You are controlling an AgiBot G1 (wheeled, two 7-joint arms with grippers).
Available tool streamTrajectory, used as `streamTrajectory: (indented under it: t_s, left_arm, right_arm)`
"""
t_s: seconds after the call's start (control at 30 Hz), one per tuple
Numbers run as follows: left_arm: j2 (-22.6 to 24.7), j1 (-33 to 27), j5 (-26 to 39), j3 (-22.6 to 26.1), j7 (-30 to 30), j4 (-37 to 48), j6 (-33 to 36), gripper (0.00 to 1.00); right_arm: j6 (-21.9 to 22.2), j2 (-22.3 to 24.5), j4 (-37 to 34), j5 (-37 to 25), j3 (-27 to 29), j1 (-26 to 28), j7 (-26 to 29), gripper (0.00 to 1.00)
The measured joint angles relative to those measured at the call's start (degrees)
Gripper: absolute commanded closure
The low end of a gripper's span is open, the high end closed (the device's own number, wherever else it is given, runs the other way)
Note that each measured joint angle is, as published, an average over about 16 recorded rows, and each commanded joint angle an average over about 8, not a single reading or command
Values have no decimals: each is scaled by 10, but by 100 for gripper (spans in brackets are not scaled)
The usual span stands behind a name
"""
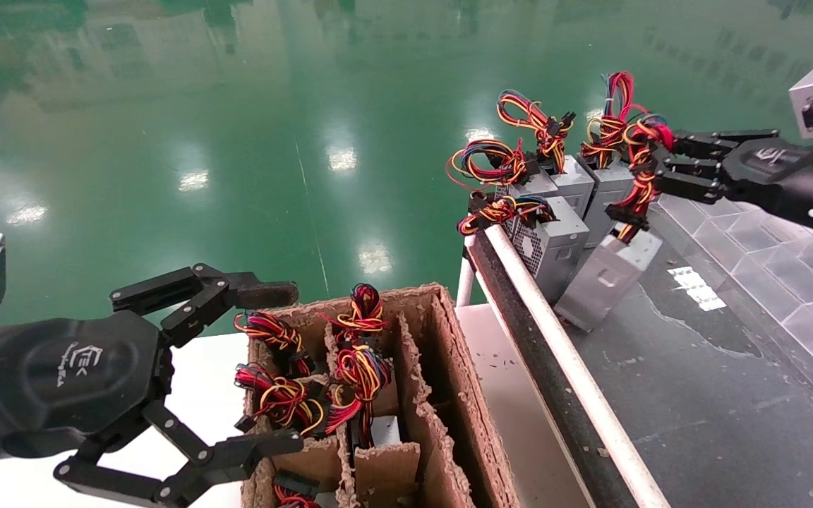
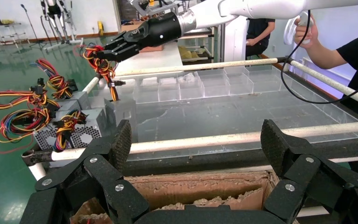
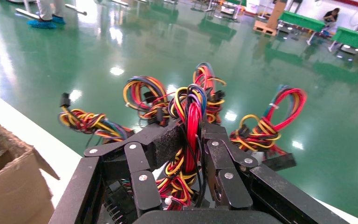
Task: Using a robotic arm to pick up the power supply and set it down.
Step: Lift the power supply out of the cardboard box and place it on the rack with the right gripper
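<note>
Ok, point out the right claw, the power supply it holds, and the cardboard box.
right claw (image 1: 650, 169), head view, between its fingertips.
power supply (image 1: 607, 279), head view, grey metal side.
cardboard box (image 1: 459, 374), head view, right wall.

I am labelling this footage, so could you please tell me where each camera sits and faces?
Head: high, looking down at cardboard box; both arms show.
Left wrist: behind open left gripper, facing the conveyor.
Right wrist: behind right gripper, shut on the wire bundle.
Shared: head and left wrist both show the hanging power supply.
</note>
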Motion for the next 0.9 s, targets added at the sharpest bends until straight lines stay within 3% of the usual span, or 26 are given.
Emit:
streamTrajectory:
  t_s: [0.53,0.7,0.9]
  left_arm:
    - [0,0,0,0,0,0,0,0]
    - [0,0,0,0,0,0,0,0]
    - [0,0,0,0,0,0,0,0]
  right_arm:
    - [125,-63,-46,-31,-19,49,-11,100]
    - [133,-79,-50,-40,-25,57,-9,100]
    - [112,-82,-51,-52,-34,64,-7,100]
